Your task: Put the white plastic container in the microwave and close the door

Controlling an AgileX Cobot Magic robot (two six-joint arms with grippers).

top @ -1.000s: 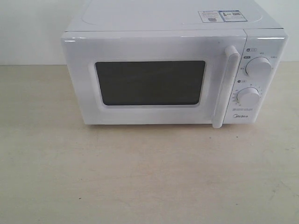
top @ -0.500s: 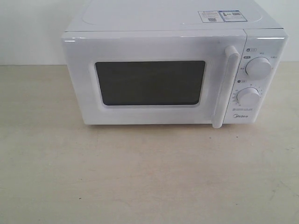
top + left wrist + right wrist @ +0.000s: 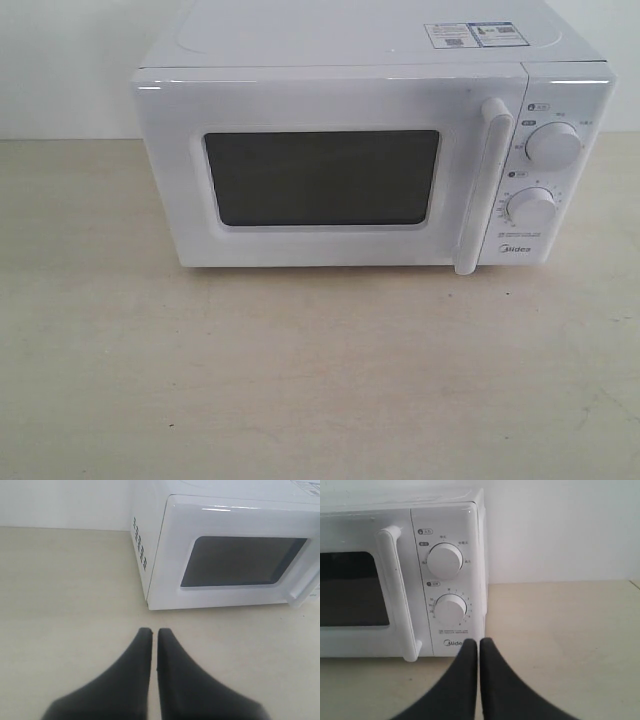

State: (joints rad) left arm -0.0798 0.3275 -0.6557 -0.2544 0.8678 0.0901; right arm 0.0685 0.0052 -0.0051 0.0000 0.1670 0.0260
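Pressing tip to tip with only a hairline gap, the black curved fingers of the left pincer are closed on nothing above the pale beige counter, short of the front left corner of the white Midea countertop microwave. The right pincer is likewise closed and empty, and its tips sit low in front of the control panel, near the brand name. The microwave stands on the counter beyond both pincers. Its white door is fully shut, flush with the front. The dark rectangular window is too dim to show anything inside. A vertical white bar handle runs down the door's right edge, just beside two round white knobs, the upper knob above the lower knob. Rows of vent slots mark the left side wall, and a printed label sticker lies on top near the back right. Behind stands a plain white wall.
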